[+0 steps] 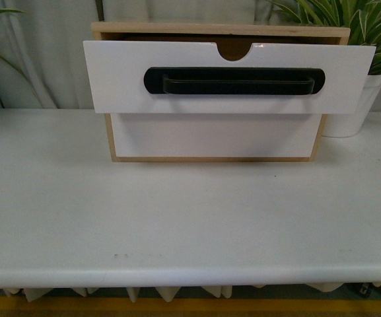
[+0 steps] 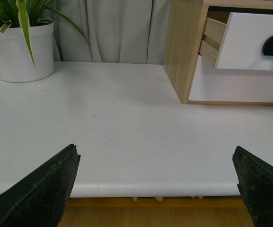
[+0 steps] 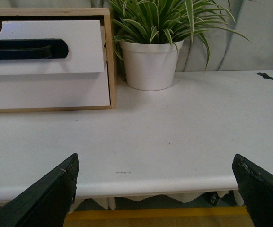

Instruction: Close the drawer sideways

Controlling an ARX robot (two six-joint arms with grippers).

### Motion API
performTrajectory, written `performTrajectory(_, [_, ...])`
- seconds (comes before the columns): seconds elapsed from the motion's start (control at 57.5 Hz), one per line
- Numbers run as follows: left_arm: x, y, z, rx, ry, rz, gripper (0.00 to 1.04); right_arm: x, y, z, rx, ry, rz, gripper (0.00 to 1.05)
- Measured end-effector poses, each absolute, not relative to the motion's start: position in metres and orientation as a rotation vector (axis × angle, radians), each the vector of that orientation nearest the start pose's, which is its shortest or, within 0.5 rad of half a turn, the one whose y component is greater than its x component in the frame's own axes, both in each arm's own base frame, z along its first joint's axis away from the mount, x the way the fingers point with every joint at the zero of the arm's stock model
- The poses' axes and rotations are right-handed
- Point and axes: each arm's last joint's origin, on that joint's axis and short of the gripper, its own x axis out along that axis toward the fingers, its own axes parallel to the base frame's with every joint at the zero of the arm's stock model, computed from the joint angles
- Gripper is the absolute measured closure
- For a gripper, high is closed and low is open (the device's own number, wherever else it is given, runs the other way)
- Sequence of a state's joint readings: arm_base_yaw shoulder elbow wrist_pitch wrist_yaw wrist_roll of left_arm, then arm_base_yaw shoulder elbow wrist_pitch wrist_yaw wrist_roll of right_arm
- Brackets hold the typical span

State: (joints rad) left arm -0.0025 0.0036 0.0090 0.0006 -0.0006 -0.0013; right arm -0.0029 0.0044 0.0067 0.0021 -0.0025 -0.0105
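The drawer (image 1: 121, 76) has a white front, a long black oval bar handle (image 1: 234, 81) and a semicircular notch in its top edge. It stands pulled out of the light wood cabinet (image 1: 111, 142) at the back middle of the white table (image 1: 177, 218). It also shows in the left wrist view (image 2: 250, 40) and the right wrist view (image 3: 79, 56). My left gripper (image 2: 157, 165) is open and empty at the table's front edge, far from the drawer. My right gripper (image 3: 157, 165) is open and empty, also at the front edge. Neither arm shows in the front view.
A plain white drawer (image 1: 216, 135) sits shut below the pulled-out one. A white pot with a green plant (image 3: 150, 61) stands right of the cabinet. Another potted plant (image 2: 20, 52) stands at the left. Grey curtains hang behind.
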Motion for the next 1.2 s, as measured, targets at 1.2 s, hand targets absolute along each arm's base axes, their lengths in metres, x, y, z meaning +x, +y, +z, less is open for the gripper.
performTrajectory(1.2, [0.1031,-0.0017,0.1738,0.306,-0.022,0.257,0.06,0.1061,-0.0027,0.1721,-0.050,0.236,0.005,0.09])
